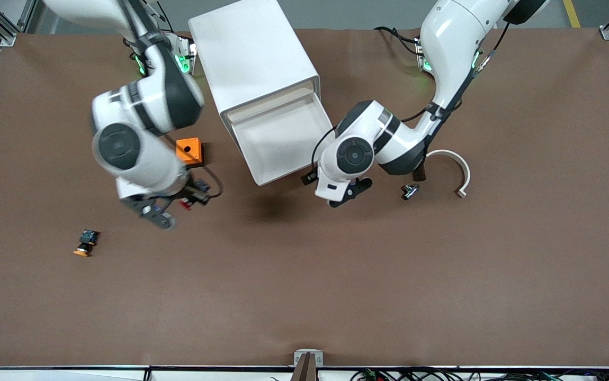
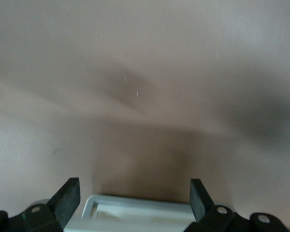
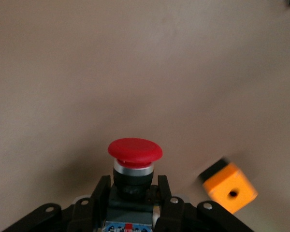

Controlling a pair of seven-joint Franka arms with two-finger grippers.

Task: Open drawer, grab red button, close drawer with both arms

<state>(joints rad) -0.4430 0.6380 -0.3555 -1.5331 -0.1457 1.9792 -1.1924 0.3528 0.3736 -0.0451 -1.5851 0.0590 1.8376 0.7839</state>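
Observation:
The white cabinet (image 1: 251, 53) stands at the robots' edge of the table with its drawer (image 1: 254, 172) pulled open; nothing shows inside. My right gripper (image 1: 177, 203) is shut on the black body of the red-capped button (image 3: 135, 152) and holds it above the table, beside the orange cube. The button's red cap shows in the front view (image 1: 185, 204). My left gripper (image 1: 348, 194) is open and empty, over the table by the drawer's front corner toward the left arm's end. In the left wrist view its fingers (image 2: 67, 198) stand wide apart with the drawer's front rim (image 2: 140, 210) between them.
An orange cube with a hole (image 1: 189, 151) sits beside the drawer; it also shows in the right wrist view (image 3: 229, 187). An orange-capped button (image 1: 84, 243) lies toward the right arm's end. A small black part (image 1: 410, 190) and a white curved piece (image 1: 464, 164) lie toward the left arm's end.

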